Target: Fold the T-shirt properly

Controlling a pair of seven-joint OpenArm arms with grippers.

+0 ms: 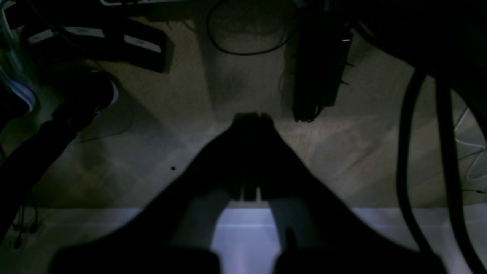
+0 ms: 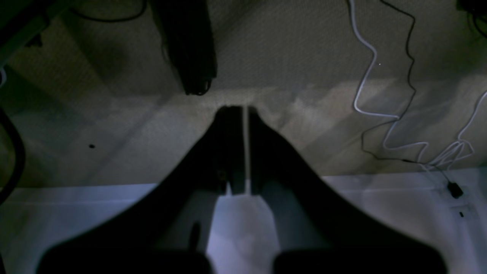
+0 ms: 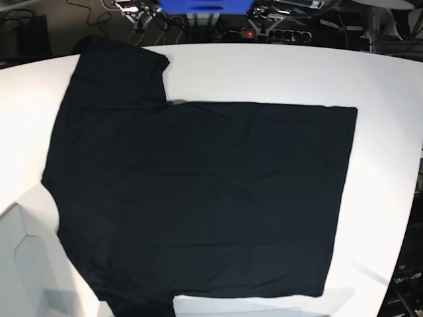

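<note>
The black T-shirt [image 3: 198, 191] lies spread flat on the white table [image 3: 264, 72] in the base view, plain black side up. One sleeve points to the far left corner and the other to the near left edge; the hem is on the right. No print shows. Both grippers appear at the top edge of the base view. My left gripper [image 1: 251, 116] shows in its wrist view with fingers pressed together, empty, hanging over the carpet beyond the table edge. My right gripper [image 2: 243, 110] shows only a hairline slit between its fingers, empty, also over the carpet.
A dark table leg [image 1: 315, 76] and black cables [image 1: 426, 152] are under the left wrist. White and black cables [image 2: 380, 114] lie on the floor under the right wrist. Power strips and wires [image 3: 264, 20] sit behind the table. A white panel [image 3: 26, 264] stands at the near left.
</note>
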